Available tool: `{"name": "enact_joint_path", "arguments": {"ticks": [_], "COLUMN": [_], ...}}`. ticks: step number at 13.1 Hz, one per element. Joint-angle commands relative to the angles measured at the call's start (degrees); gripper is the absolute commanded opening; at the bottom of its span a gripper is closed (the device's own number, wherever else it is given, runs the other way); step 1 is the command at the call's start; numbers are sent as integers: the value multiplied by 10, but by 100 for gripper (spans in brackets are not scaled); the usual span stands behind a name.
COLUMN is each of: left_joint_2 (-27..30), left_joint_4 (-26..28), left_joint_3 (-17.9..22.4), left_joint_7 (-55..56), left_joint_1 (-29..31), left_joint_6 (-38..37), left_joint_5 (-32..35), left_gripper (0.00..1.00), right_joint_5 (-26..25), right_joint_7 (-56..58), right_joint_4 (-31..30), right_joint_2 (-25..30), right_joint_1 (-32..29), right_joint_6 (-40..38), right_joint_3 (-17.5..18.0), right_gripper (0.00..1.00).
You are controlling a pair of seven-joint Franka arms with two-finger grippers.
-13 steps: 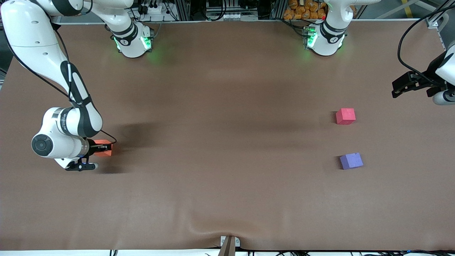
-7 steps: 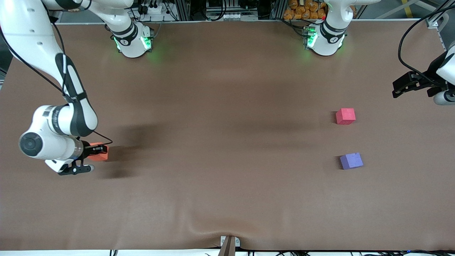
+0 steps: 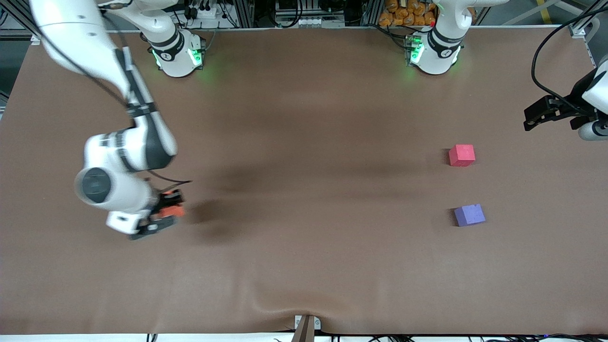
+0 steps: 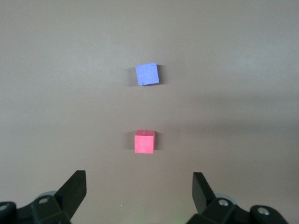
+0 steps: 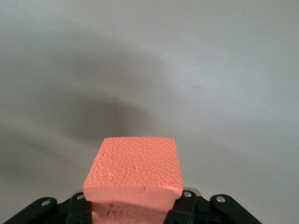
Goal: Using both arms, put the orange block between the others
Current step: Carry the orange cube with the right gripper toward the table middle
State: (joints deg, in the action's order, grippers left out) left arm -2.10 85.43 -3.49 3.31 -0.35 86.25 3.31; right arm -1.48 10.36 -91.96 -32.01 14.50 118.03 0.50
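The orange block (image 3: pixel 174 209) is pinched in my right gripper (image 3: pixel 165 214), which is shut on it and carries it above the mat at the right arm's end of the table. In the right wrist view the orange block (image 5: pixel 135 169) fills the space between the jaws, with its shadow on the mat below. The pinkish-red block (image 3: pixel 461 155) and the purple-blue block (image 3: pixel 469 214) rest on the mat toward the left arm's end, the purple-blue one nearer the front camera. My left gripper (image 3: pixel 534 116) waits open above that end, looking down on the pinkish-red block (image 4: pixel 144 142) and the purple-blue block (image 4: pixel 147 74).
The brown mat (image 3: pixel 304 142) covers the whole table and puckers into a fold (image 3: pixel 285 299) at its front edge near a small bracket (image 3: pixel 306 325). The two arm bases (image 3: pixel 178 54) (image 3: pixel 432 52) glow green along the edge farthest from the front camera.
My right arm has swung toward the middle of the table with the orange block in its grip, and the block now hangs higher over its shadow. The left arm has stayed put.
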Motion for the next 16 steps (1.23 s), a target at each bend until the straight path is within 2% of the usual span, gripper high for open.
{"name": "enact_joint_path", "arguments": {"ticks": [1, 4, 6, 9, 10, 13, 16], "left_joint_2": [-7, -8, -14, -17, -16, -24, -27], "left_joint_4": [-11, -11, -12, -12, -12, -11, -9], "left_joint_3": [0, 0, 0, 0, 0, 0, 0], "left_joint_7": [-7, -3, -2, -2, -3, 0, -8], "left_joint_1": [-1, 1, 2, -2, -2, -1, 3], "left_joint_6": [-6, -5, -5, -5, -5, -5, -6], "left_joint_5": [4, 2, 5, 5, 4, 3, 2], "left_gripper": [100, 100, 100, 100, 100, 100, 100], "right_joint_5": [-3, -5, 9, 134, 156, 164, 164], "right_joint_7": [-100, -239, -292, -329, -336, -406, -479], "right_joint_4": [64, 113, 134, 192, 198, 203, 239], "right_joint_2": [-56, -93, -110, -153, -163, -175, -203], "right_joint_1": [77, 159, 189, 220, 225, 264, 298], "right_joint_6": [-5, -4, -2, -2, -2, 0, 0], "right_joint_3": [-7, -7, -6, -7, -7, -7, -8], "right_gripper": [0, 0, 0, 0, 0, 0, 0]}}
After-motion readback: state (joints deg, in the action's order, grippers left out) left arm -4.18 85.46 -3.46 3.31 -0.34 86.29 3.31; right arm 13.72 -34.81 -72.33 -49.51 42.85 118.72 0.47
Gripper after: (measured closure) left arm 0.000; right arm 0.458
